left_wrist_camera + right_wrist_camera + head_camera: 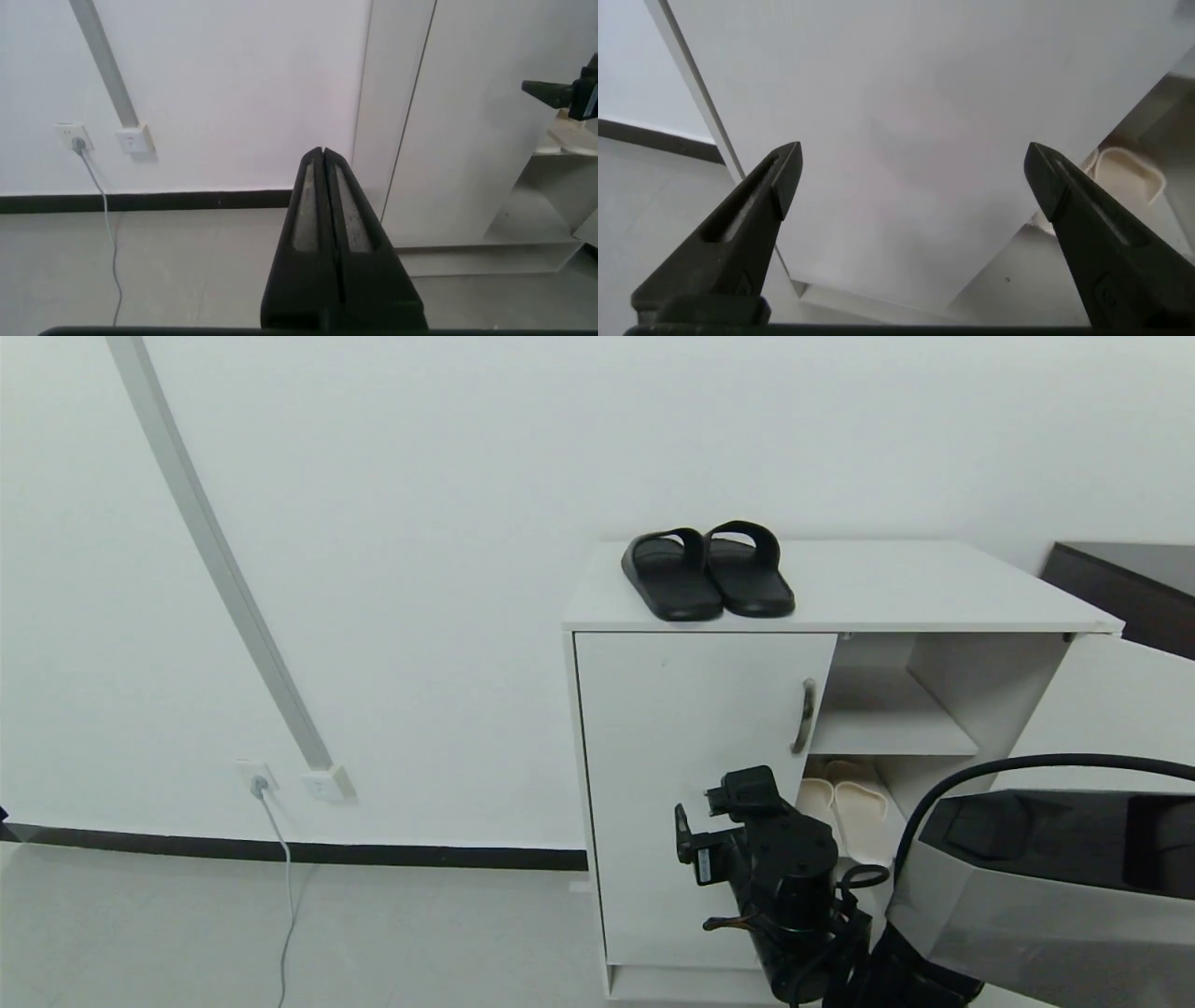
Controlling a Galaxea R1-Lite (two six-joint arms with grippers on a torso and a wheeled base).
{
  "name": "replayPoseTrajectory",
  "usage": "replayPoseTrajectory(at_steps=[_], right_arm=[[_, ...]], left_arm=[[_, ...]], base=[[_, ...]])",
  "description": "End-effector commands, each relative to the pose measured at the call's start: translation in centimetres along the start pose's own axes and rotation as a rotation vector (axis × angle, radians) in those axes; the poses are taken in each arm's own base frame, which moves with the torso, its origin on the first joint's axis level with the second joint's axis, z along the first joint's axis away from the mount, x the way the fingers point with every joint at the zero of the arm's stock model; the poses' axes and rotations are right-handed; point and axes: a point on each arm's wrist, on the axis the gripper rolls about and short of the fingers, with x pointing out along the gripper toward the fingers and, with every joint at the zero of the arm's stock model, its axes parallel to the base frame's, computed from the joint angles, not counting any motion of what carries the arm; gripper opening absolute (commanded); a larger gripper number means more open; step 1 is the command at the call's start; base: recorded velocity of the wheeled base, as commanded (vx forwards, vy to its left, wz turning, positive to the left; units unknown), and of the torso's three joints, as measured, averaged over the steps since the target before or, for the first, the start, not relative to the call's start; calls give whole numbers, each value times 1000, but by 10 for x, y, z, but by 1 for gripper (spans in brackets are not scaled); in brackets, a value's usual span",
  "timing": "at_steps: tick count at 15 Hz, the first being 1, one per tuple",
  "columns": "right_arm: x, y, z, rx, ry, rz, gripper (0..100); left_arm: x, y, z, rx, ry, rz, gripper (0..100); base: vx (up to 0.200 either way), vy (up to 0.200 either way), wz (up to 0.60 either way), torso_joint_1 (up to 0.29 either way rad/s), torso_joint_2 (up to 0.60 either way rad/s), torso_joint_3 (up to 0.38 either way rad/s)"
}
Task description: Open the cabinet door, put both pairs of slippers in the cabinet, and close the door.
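Facing the cabinet (pixel 868 586)
I am holding my right hand (pixel 910 164) open near its closed door (pixel 686 737), left hand (pixel 322 157) closed.

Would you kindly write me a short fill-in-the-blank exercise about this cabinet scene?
1. The pair of black rubber slippers rests on the ___ of the white wooden cabinet.
2. The pair of cream slippers lies ___ the cabinet.
3. The left gripper is ___.
4. The right gripper is ___.

Missing words: top; inside; shut; open.
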Motion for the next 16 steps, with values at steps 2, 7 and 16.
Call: replayPoseTrajectory(at_steps=[2,7,16], right_arm=[[0,1,-2,-3,3,2,100],[0,1,-2,-3,3,2,100],[-1,0,-3,-12,8,3,100]], left_arm=[[0,0,0,0,1,0,0],[0,0,0,0,1,0,0],[0,0,0,0,1,0,0]], base=[[0,0,0,171,-483,-325],[0,0,0,191,-503,-319],[0,0,0,236,-555,-328]])
